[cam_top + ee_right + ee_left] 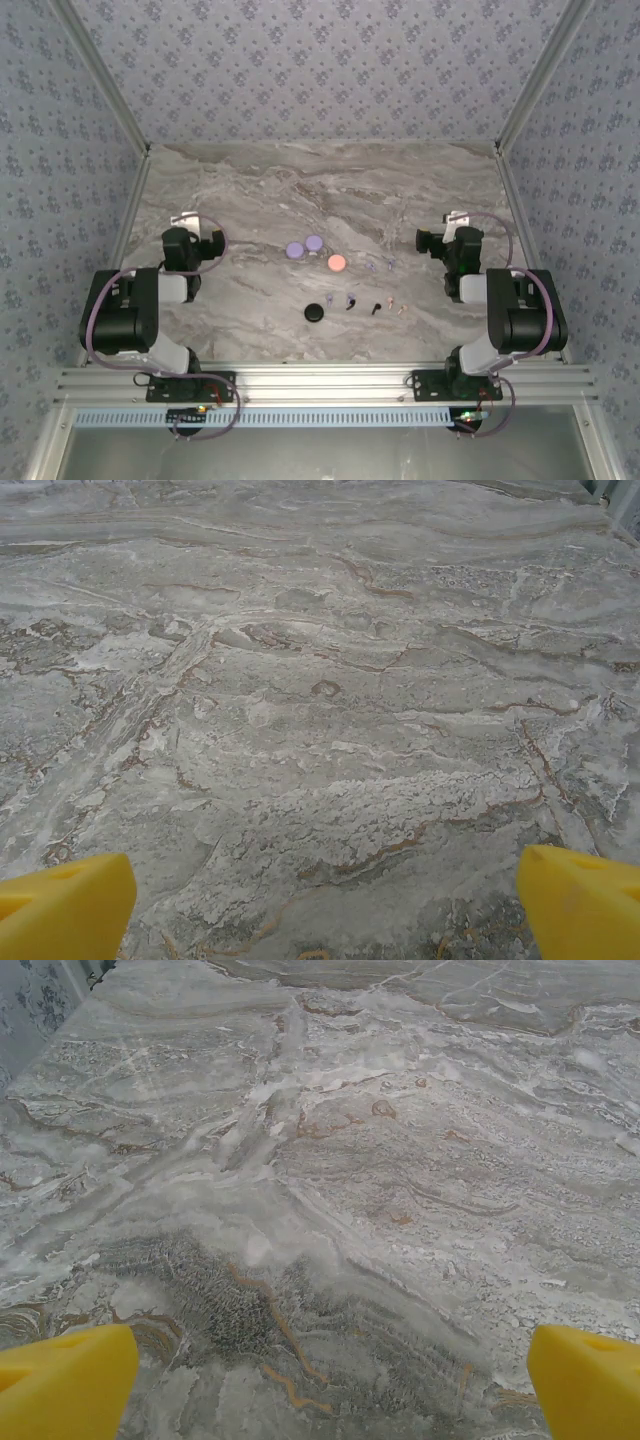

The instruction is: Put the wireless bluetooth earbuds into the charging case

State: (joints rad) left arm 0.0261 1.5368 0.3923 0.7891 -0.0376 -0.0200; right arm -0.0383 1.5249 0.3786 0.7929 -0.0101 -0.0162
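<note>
From above, the left pincer [190, 238] and the right pincer [443, 238] hang over the marble table [300, 190], well apart, and all the task's pieces lie between them. The earbuds sit loose on the stone. One lilac pair [381, 264] is nearest the right pincer. A second lilac pair [341, 298], a black pair [376, 308] and a pale pink pair [397, 305] lie closer to the near edge.

On the left pincer's side of the buds are four round discs: two lilac discs [304, 246] touching each other, a salmon disc [337, 263] and a black disc [316, 312]. I take these to be the charging cases. They look flat and closed with nothing resting in them, though they are too small here to be sure of the lids.

The buds are probably very light, stiff and smooth, so they could slip or flick away under a hard squeeze. A gentle pinch across the stem, close to the tabletop, looks like the safest hold.

In the left wrist view, the left pincer [320, 1390] stands spread wide, with its yellow fingertips [65, 1380] at the bottom corners. Nothing is between them, and bare stone lies ahead.

In the right wrist view, the right pincer [320, 910] is spread just as wide and holds nothing.
</note>
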